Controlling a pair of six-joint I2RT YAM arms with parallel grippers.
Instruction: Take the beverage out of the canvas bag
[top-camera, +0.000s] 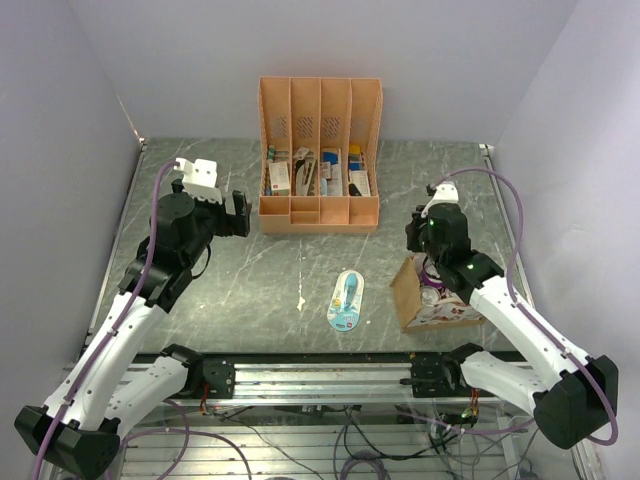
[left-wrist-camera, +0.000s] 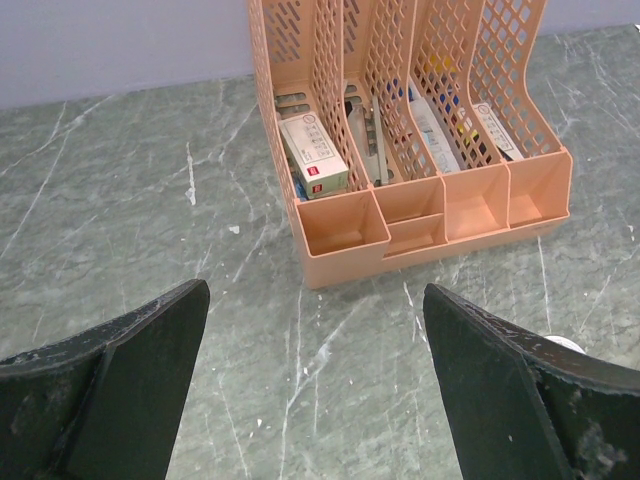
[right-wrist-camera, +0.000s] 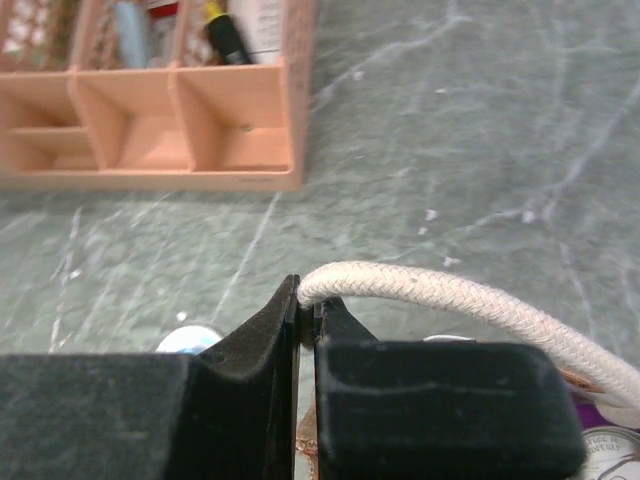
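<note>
Your right gripper (right-wrist-camera: 305, 310) is clamped on the cream braided loop handle (right-wrist-camera: 450, 298) of the small boxy tan-brown canvas bag (top-camera: 408, 292). The bag stands close to the near edge of the grey-green marbled tabletop (top-camera: 250, 290), toward its right near corner. Just beside the handle, a round silver top with purple edging (right-wrist-camera: 612, 445) shows inside the bag. It is probably the beverage can, though little of it is visible. Your left gripper (left-wrist-camera: 315, 290) hangs with its fingers wide apart, holding nothing, toward the left far corner. It faces the orange-tan slotted desk organizer (top-camera: 320, 150) at the far edge.
</note>
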